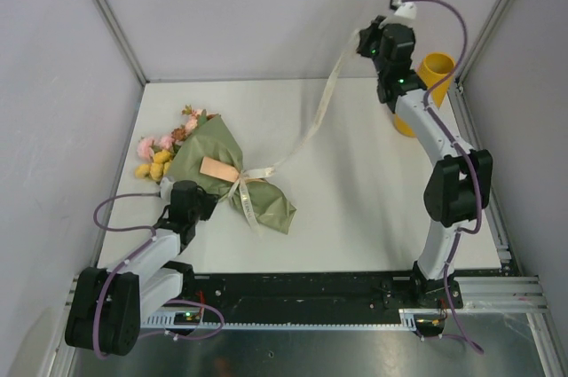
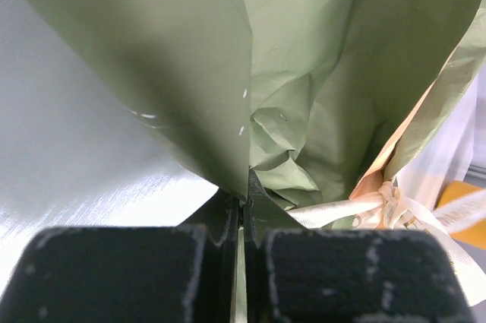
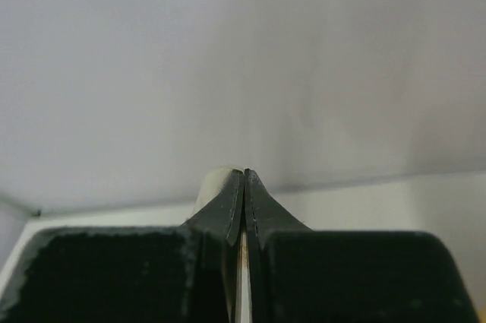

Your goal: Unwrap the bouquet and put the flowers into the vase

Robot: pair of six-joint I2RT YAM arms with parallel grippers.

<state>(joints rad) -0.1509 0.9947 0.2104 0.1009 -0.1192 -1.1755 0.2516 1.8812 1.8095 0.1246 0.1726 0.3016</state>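
The bouquet lies at the left of the table, wrapped in olive-green paper with peach showing inside. Pink and yellow flowers stick out at its far-left end. My left gripper is shut on the near edge of that paper. A cream ribbon runs from the knot on the bouquet up to my right gripper, which is raised at the back right and shut on the ribbon's end. The mustard-yellow vase stands behind the right arm, partly hidden by it.
Grey enclosure walls close in the back and both sides of the white table. The arm bases sit on a black rail along the near edge.
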